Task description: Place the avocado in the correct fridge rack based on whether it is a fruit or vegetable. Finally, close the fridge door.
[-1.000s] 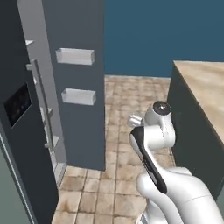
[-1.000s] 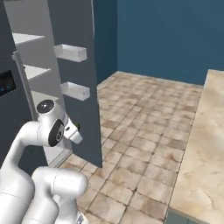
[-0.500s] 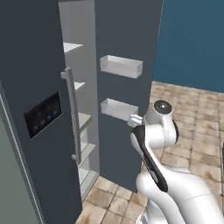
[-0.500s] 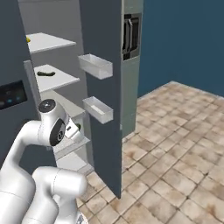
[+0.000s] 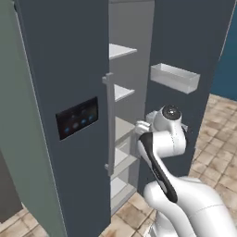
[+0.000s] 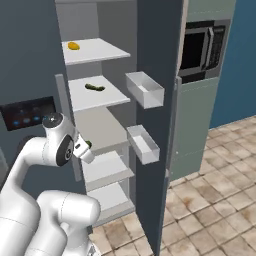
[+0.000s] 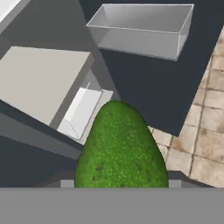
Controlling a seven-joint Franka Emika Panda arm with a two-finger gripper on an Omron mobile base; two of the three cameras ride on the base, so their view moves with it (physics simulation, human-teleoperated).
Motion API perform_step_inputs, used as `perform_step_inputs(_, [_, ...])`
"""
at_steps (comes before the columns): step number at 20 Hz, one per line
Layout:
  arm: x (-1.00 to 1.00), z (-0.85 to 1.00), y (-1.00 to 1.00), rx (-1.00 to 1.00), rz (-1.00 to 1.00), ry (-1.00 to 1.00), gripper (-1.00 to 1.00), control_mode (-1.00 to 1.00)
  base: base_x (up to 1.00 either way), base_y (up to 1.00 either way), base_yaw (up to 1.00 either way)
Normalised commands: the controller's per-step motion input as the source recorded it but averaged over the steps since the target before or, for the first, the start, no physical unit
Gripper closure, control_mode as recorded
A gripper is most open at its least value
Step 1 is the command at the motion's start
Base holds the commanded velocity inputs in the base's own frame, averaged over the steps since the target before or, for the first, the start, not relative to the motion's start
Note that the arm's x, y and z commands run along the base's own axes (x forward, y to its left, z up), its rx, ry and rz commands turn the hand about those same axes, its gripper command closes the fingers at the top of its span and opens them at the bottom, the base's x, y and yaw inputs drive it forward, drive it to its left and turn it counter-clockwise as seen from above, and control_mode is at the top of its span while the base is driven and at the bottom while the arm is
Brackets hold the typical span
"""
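The fingers (image 6: pixel 86 148) are closed around the avocado (image 7: pixel 121 148), holding it up in front of the open fridge, near the middle shelves. The fridge door (image 6: pixel 159 100) stands wide open, with two pale bins (image 6: pixel 145 90) on its inside. A yellow fruit (image 6: pixel 73 46) sits on the top shelf (image 6: pixel 100 50), and a small green vegetable (image 6: pixel 94 87) lies on the shelf below.

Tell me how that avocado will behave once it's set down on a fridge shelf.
The avocado is egg-shaped with no flat side, so it will probably rock or roll on a smooth shelf. Its pebbled skin likely gives the tool decent grip. It looks rigid, unlikely to deform.
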Motion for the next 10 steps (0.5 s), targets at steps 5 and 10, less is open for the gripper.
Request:
perform_step_inputs(5, [0.00,0.00,0.00,0.00,0.00,0.00,1.00,1.00,0.76,-0.13,0.36])
perform_step_inputs(10, [0.00,0.00,0.00,0.00,0.00,0.00,1.00,1.00,0.65,-0.25,0.29])
